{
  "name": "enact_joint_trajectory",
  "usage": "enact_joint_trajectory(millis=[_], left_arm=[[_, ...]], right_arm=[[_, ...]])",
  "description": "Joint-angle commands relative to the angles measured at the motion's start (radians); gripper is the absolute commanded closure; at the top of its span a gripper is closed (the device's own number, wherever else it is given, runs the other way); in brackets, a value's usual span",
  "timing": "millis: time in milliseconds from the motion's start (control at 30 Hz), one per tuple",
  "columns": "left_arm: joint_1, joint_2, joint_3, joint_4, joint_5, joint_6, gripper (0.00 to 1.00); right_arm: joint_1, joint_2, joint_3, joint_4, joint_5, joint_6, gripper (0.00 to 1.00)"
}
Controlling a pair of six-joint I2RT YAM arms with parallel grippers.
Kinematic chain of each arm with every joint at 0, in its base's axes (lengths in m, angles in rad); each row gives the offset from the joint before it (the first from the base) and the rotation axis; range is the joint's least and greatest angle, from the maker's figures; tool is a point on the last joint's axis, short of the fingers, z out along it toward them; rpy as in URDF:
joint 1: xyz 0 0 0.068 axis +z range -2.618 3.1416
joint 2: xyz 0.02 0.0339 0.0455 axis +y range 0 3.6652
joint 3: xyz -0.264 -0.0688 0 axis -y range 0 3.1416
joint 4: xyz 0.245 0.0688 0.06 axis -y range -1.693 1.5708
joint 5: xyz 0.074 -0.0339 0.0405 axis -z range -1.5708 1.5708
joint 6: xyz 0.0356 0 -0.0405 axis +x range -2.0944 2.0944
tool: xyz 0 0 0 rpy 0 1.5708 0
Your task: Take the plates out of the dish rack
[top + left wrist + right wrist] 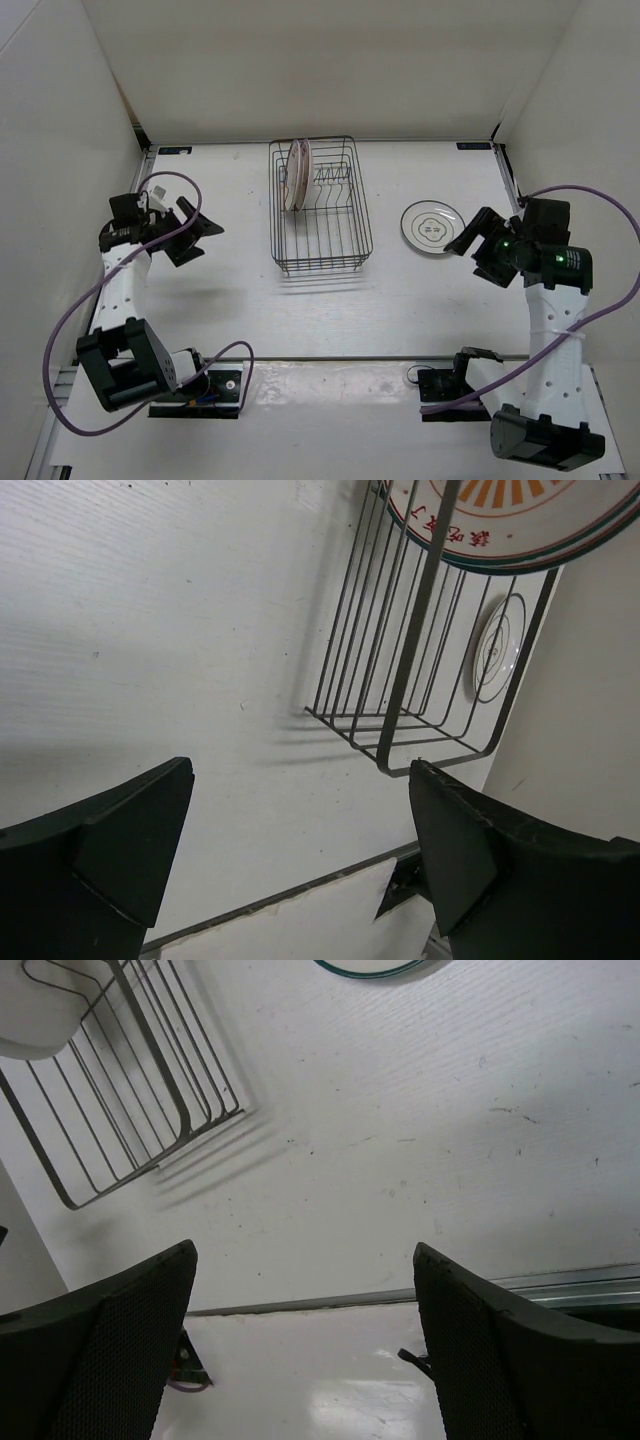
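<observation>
The dark wire dish rack (pixel 320 235) stands mid-table. Two whitish plates with pink-orange pattern (pixel 297 174) stand upright at its far left; one shows in the left wrist view (pixel 500 515), the rack there too (pixel 400 680). A white plate with a thin dark rim (pixel 432 226) lies flat on the table right of the rack, also seen in the left wrist view (pixel 497 645). My left gripper (pixel 203 232) is open and empty, left of the rack. My right gripper (pixel 466 241) is open and empty, at the white plate's right edge. The rack shows in the right wrist view (pixel 120 1090).
White walls enclose the table on the left, back and right. A raised strip (pixel 340 357) runs across the near side in front of the arm bases. Purple cables (pixel 70 320) loop beside both arms.
</observation>
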Motion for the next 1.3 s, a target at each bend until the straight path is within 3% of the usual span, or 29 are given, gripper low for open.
enact_joint_trajectory(millis=[0, 200, 467, 567, 600, 667, 700, 733, 800, 833, 900, 1100, 1133, 1200, 1233, 1267], left_arm=[[-0.004, -0.065, 0.013, -0.083, -0.026, 0.033, 0.0], [0.002, -0.07, 0.019, -0.107, -0.112, -0.08, 0.0], [0.047, -0.07, 0.084, -0.233, -0.098, -0.067, 0.0], [0.05, -0.07, 0.184, -0.329, -0.259, -0.068, 0.0], [0.053, -0.05, 0.206, -0.369, -0.416, -0.079, 0.0], [0.051, 0.019, 0.295, -0.409, -0.486, -0.175, 0.0], [0.053, 0.036, 0.306, -0.388, -0.473, -0.185, 0.0], [0.062, 0.076, 0.318, -0.361, -0.348, -0.192, 0.0], [0.102, 0.12, 0.308, -0.236, -0.234, -0.229, 0.0], [0.111, 0.136, 0.284, -0.204, -0.081, -0.291, 0.0], [0.116, 0.194, 0.277, -0.135, -0.016, -0.384, 0.0], [0.076, 0.194, 0.36, -0.193, -0.075, -0.291, 0.0], [0.073, 0.196, 0.387, -0.192, -0.078, -0.283, 0.0], [0.077, 0.228, 0.455, -0.202, -0.086, -0.269, 0.0], [0.077, 0.24, 0.499, -0.21, -0.088, -0.268, 0.0], [0.079, 0.272, 0.521, -0.216, -0.083, -0.272, 0.0]], right_arm=[[0.02, 0.003, 0.006, 0.01, 0.0, 0.008, 0.1], [0.086, 0.092, 0.092, 0.035, 0.011, -0.002, 0.1], [0.134, 0.217, 0.2, 0.033, 0.238, -0.002, 0.1], [0.138, 0.291, 0.275, 0.018, 0.244, 0.011, 0.1], [0.138, 0.32, 0.288, 0.024, 0.24, 0.014, 0.1], [0.138, 0.334, 0.32, 0.03, 0.2, 0.011, 0.1], [0.138, 0.349, 0.331, 0.03, 0.197, 0.014, 0.1], [0.137, 0.352, 0.336, 0.029, 0.203, 0.014, 0.1], [0.137, 0.362, 0.352, 0.015, 0.244, 0.017, 0.1], [0.135, 0.365, 0.357, 0.012, 0.244, 0.021, 0.1], [0.134, 0.378, 0.378, 0.0, 0.308, 0.038, 0.1], [0.129, 0.443, 0.442, 0.058, 0.471, 0.097, 0.1], [0.126, 0.402, 0.384, 0.201, 0.48, 0.128, 0.11], [0.128, 0.376, 0.234, 0.32, 0.411, 0.172, 0.13], [0.129, 0.386, 0.218, 0.492, 0.38, 0.213, 0.18], [0.141, 0.41, 0.217, 0.516, 0.312, 0.262, 0.21]])
